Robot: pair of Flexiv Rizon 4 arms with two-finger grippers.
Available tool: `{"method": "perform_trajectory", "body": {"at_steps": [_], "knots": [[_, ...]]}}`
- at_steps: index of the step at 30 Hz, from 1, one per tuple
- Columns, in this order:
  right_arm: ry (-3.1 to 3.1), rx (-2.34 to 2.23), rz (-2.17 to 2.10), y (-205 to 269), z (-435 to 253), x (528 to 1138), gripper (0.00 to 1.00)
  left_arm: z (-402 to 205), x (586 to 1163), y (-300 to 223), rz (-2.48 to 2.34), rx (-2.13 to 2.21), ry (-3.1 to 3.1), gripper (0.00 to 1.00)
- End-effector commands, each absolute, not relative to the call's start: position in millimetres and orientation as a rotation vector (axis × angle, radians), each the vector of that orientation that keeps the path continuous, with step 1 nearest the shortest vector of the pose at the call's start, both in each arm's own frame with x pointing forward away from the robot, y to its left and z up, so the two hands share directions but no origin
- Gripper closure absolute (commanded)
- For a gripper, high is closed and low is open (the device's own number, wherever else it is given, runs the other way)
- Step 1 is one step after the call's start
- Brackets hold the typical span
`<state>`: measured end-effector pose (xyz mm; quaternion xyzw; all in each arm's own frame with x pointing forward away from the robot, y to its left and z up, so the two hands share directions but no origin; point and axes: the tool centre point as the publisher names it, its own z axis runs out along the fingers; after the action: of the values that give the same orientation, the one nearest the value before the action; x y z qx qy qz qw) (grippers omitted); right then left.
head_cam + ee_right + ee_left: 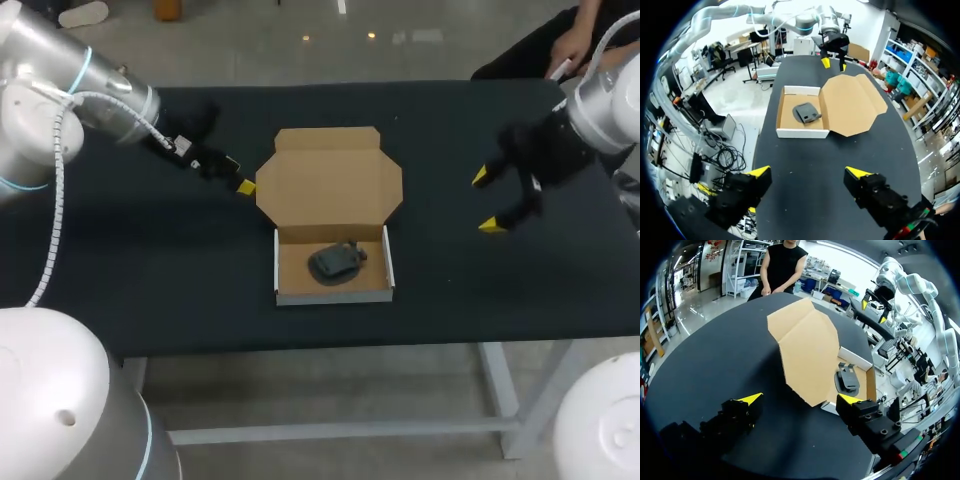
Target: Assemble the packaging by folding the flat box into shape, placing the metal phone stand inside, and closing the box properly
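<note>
"On the black table (pixel 150 260), where's our dark metal phone stand (pixel 335 262)?"
"Inside the shallow brown cardboard box (pixel 335 296), whose lid (pixel 330 180) lies flat open behind, so we judge only closing is left."
"Our claws?"
"Left gripper (pixel 800 399) spread wide beside the lid's edge, likely to lift it; right gripper (pixel 486 200) wide too, well apart, empty."

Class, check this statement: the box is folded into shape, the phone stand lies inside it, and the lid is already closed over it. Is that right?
Not quite: the lid is not closed. The head view shows it open, lying back flat on the table behind the tray. The rest holds: the box is folded into shape and the phone stand lies inside it.
</note>
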<state>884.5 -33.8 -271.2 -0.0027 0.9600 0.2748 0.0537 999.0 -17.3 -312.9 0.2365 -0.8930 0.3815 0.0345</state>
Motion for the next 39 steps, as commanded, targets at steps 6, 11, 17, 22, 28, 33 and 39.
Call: {"method": "perform_trajectory", "body": {"at_steps": [6,11,17,22,28,33,39], "knots": [[3.013,-0.084,0.72,-20.8,-251.6,903.3,0.0,-327.0,1018.8,-18.1,1.274,0.666,-2.631,0.0],[3.003,-0.082,0.668,-18.0,-237.3,910.9,0.0,-327.6,1021.2,-22.3,1.315,0.627,-2.573,0.0],[3.006,-0.088,0.592,-12.8,-228.5,919.4,0.0,-329.3,1027.2,-29.0,1.331,0.601,-2.503,0.0],[3.008,-0.085,0.543,-7.7,-224.8,925.8,0.0,-328.4,1027.2,-38.3,1.322,0.6,-2.458,0.0],[3.005,-0.083,0.491,-2.1,-221.2,932.4,0.0,-329.1,1023.9,-53.3,1.287,0.568,-2.438,0.15],[3.005,-0.093,0.474,1.9,-218.7,938.4,0.0,-328.9,1022.3,-62.7,1.281,0.529,-2.431,0.24],[3.006,-0.108,0.466,6.0,-217.4,943.2,0.0,-333.2,1020.0,-68.1,1.285,0.506,-2.418,0.31]]}}
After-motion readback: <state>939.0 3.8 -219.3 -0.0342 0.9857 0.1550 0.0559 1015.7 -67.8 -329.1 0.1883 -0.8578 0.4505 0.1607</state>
